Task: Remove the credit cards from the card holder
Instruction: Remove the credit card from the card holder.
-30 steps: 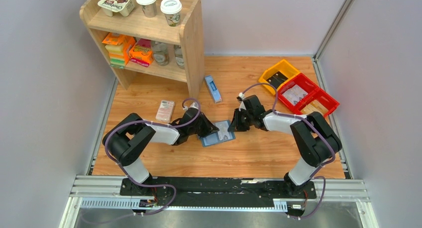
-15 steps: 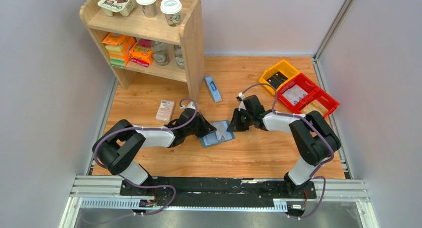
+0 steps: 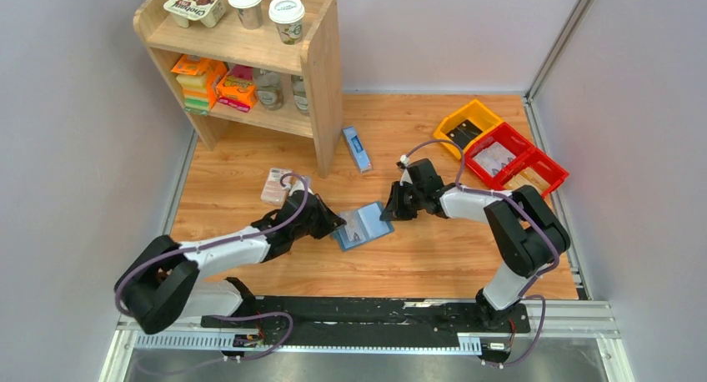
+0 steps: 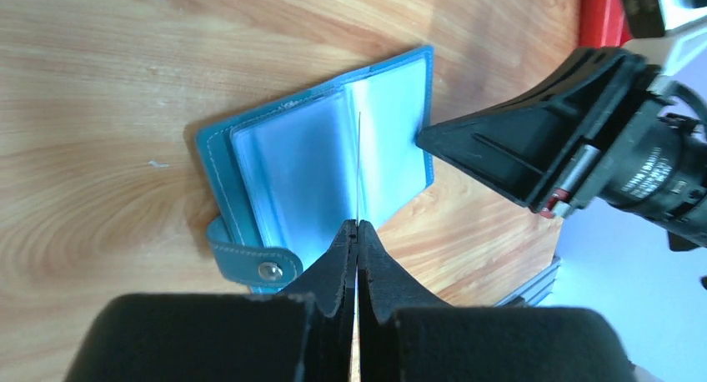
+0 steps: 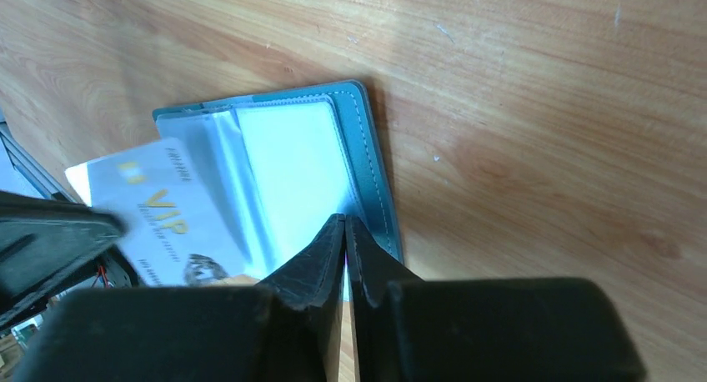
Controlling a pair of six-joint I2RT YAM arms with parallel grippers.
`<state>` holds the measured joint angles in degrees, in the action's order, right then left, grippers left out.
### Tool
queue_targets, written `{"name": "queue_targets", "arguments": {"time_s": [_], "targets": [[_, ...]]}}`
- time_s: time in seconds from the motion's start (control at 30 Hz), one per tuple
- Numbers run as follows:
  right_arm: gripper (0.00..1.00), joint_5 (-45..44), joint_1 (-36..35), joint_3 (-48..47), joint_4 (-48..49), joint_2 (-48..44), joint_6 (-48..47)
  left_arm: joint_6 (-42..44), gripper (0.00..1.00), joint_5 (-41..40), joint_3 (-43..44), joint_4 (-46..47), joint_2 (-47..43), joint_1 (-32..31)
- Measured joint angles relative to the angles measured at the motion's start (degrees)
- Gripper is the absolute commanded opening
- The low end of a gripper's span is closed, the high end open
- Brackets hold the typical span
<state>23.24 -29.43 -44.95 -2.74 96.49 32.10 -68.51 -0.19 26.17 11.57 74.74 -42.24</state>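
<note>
The holder (image 3: 367, 228) lies open on the table (image 3: 433, 265), a little out from the shelf (image 3: 321, 82) on its arm-facing side. The left gripper (image 4: 358, 228), at the holder's edge nearer the shelf, is clamped on a card (image 5: 162, 219), which looks fully out of its clear sleeve. The right gripper (image 5: 344, 222) has its jaws together and its tips on the holder's edge farther from the shelf. Whether it pinches a sleeve or only presses down, I cannot tell. The draw is done, so the left arm can lift the card and carry it away. Now that the card is free, set it on bare table away from the shelf.
</note>
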Motion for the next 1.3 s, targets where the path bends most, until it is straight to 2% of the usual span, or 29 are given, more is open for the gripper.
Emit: {"name": "queue_targets", "arguments": {"time_s": [0.07, 0.1, 0.27, 0.3, 0.4, 0.57, 0.77, 0.93, 1.03, 1.1, 1.17, 1.3], "targets": [[0.19, -0.46, 0.00, -0.11, -0.87, -0.48, 0.24, 0.42, 0.00, -1.62, -0.68, -2.51, -4.70, 0.00], [0.25, -0.66, 0.00, -0.13, -1.38, -0.90, 0.39, 0.66, 0.00, -2.43, -0.94, -3.82, -7.08, 0.00], [0.65, -1.68, 0.00, -0.33, -4.44, -8.72, 2.97, 1.60, 0.00, -6.67, -1.18, -6.93, -17.81, 0.00], [0.69, -1.90, 0.00, -0.42, -4.15, -11.34, 3.87, 1.62, 0.00, -7.58, -1.20, -6.82, -19.78, 0.00], [0.75, -2.32, 0.00, -0.22, -0.92, -20.02, 7.28, 1.27, 0.00, -10.38, -1.27, -5.84, -24.52, 0.00], [0.78, -3.48, -1.46, 4.46, 14.60, -32.04, 15.06, -1.29, 0.00, -14.34, -1.27, -1.92, -28.17, 0.00], [0.78, -7.32, -8.85, 9.68, 26.29, -32.30, 22.77, -7.96, 0.00, -17.05, -1.46, 4.83, -28.28, 0.00], [0.78, -12.33, -15.34, 9.94, 30.10, -29.90, 26.03, -11.47, 0.00, -17.75, -1.60, 9.79, -27.82, 0.00], [0.74, -14.47, -17.31, 8.85, 31.10, -28.46, 26.82, -12.63, 0.00, -17.44, -1.60, 11.45, -27.45, 0.00], [0.65, -15.47, -17.68, 7.15, 31.69, -27.04, 27.06, -13.33, 0.00, -17.03, -1.60, 12.63, -27.04, 0.00], [0.53, -16.24, -17.70, 5.95, 32.81, -25.97, 27.28, -13.73, 0.00, -16.44, -1.60, 13.79, -26.47, 0.00], [0.21, -17.81, -17.68, 4.44, 33.51, -25.29, 27.28, -14.69, 0.00, -15.98, -1.60, 15.78, -25.31, 0.04]]}}
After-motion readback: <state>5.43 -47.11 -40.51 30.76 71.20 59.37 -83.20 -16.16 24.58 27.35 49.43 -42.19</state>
